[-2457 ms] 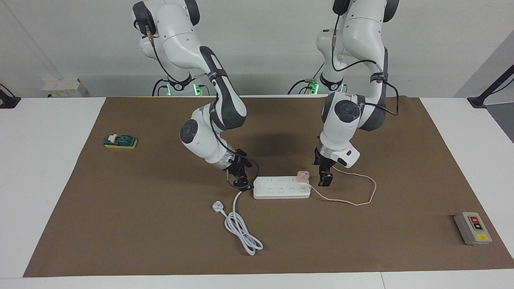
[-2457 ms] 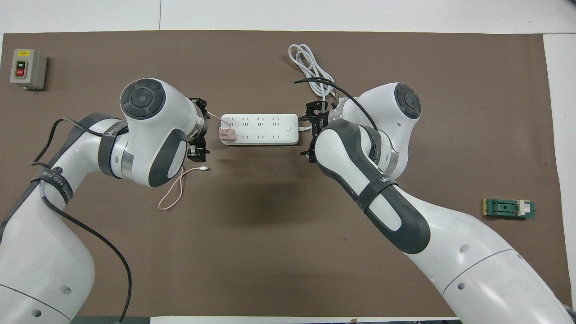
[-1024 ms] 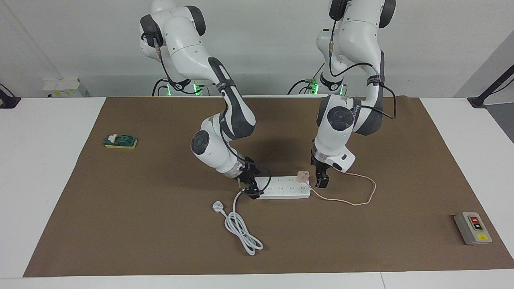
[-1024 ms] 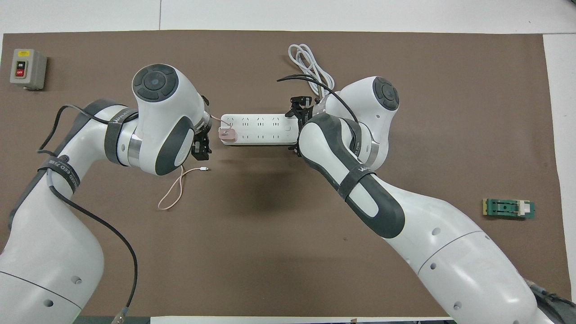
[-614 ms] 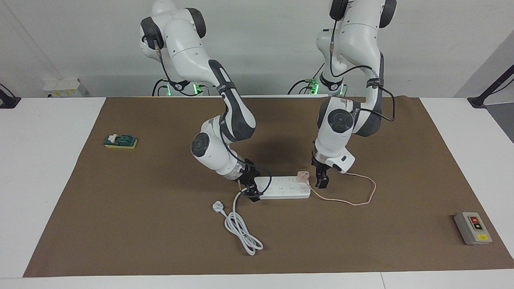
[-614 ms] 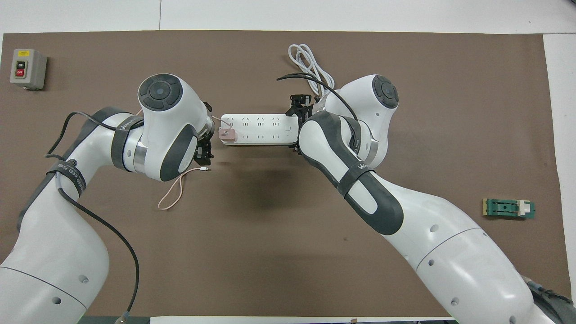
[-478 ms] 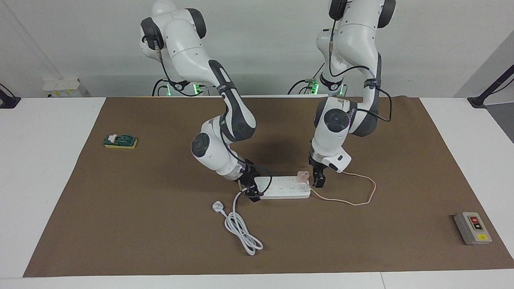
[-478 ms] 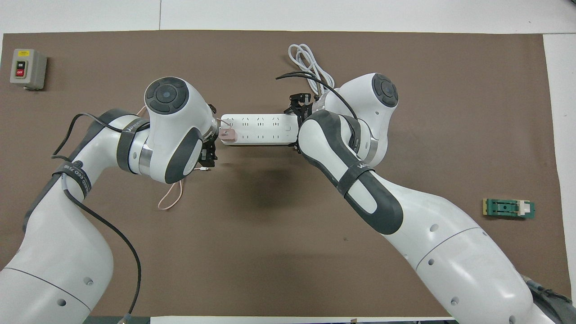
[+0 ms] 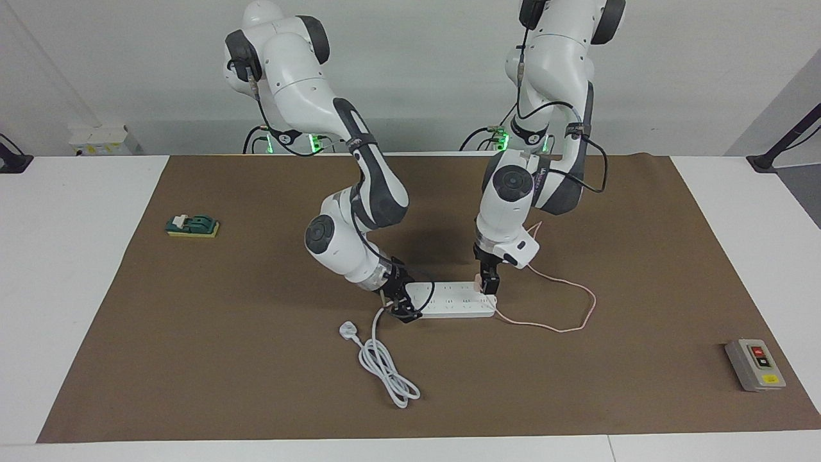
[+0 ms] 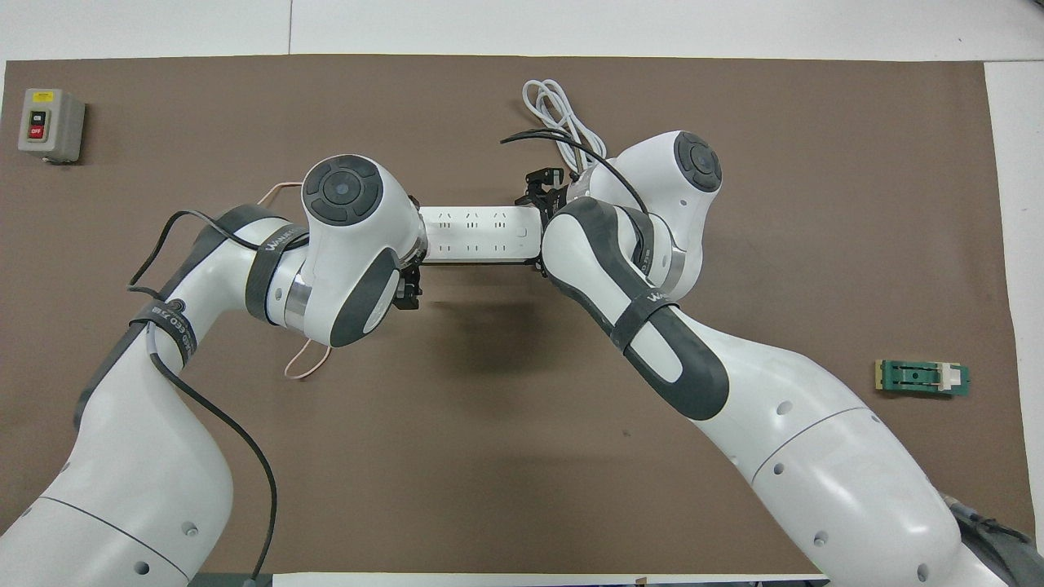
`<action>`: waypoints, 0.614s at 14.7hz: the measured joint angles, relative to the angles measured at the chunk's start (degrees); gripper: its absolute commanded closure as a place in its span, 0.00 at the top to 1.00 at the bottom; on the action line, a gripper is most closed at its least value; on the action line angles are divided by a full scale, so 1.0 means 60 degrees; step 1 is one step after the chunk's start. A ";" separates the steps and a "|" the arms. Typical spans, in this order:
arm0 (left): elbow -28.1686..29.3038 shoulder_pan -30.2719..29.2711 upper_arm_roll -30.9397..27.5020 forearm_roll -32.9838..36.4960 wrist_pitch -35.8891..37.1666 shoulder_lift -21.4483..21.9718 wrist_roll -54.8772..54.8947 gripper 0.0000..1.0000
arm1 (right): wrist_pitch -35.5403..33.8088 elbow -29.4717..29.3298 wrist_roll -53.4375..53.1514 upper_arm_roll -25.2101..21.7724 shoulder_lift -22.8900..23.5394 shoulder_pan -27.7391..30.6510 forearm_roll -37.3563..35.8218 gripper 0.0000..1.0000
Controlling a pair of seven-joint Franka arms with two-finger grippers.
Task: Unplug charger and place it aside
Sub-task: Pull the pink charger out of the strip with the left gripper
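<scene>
The pale pink charger (image 9: 478, 280) is plugged into the white power strip (image 9: 452, 301) at the strip's end toward the left arm. In the facing view my left gripper (image 9: 489, 285) is down at the charger and covers most of it. In the overhead view the left arm hides the charger. Its thin pink cable (image 9: 580, 314) loops over the mat toward the left arm's end and also shows in the overhead view (image 10: 306, 364). My right gripper (image 9: 401, 308) is down at the strip's other end. The strip's middle shows in the overhead view (image 10: 473, 235).
The strip's thick white cord (image 9: 385, 366) lies coiled farther from the robots than the strip. A grey switch box (image 9: 755, 364) sits toward the left arm's end. A green block (image 9: 192, 226) sits toward the right arm's end. A brown mat (image 9: 256, 385) covers the table.
My left gripper has moved along the mat from beside the strip's end onto the charger. My right gripper came in to the strip's other end and has stayed there. The cable shifted slightly.
</scene>
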State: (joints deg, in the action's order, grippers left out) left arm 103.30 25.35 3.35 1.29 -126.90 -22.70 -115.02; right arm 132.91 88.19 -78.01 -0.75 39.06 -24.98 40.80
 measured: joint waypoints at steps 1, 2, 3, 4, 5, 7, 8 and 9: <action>-0.0002 0.0024 0.0003 0.0000 -0.0109 0.0001 -0.0039 1.00 | 0.0006 -0.0009 0.0018 -0.0006 0.0048 0.0002 0.0000 0.79; -0.0011 0.0028 0.0002 0.0000 -0.0183 0.0000 -0.0058 1.00 | 0.0002 -0.0013 0.0020 -0.0005 0.0069 0.0009 0.0011 0.39; -0.0025 0.0028 -0.0003 -0.0004 -0.0237 0.0000 -0.0067 1.00 | -0.0011 -0.0015 0.0019 -0.0010 0.0061 0.0015 0.0015 0.01; -0.0033 0.0028 -0.0010 -0.0007 -0.0258 0.0000 -0.0069 1.00 | -0.0024 -0.0016 0.0019 -0.0009 0.0059 0.0022 0.0025 0.00; -0.0034 0.0028 -0.0016 -0.0008 -0.0264 0.0000 -0.0072 1.00 | -0.0024 -0.0016 0.0019 -0.0009 0.0060 0.0023 0.0030 0.00; -0.0033 0.0028 -0.0036 -0.0009 -0.0264 -0.0001 -0.0080 0.99 | -0.0025 -0.0016 0.0019 -0.0007 0.0060 0.0027 0.0035 0.00; -0.0031 0.0027 -0.0052 -0.0009 -0.0264 -0.0003 -0.0083 0.97 | -0.0025 -0.0016 0.0019 -0.0007 0.0060 0.0029 0.0037 0.00; -0.0027 0.0026 -0.0070 -0.0009 -0.0264 -0.0008 -0.0084 0.97 | -0.0026 -0.0016 0.0019 -0.0005 0.0060 0.0030 0.0039 0.00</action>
State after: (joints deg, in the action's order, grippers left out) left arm 103.14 25.50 2.93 1.23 -128.48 -22.75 -115.53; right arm 132.75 88.09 -77.90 -0.78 39.42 -24.80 41.03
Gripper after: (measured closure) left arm 0.013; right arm 0.053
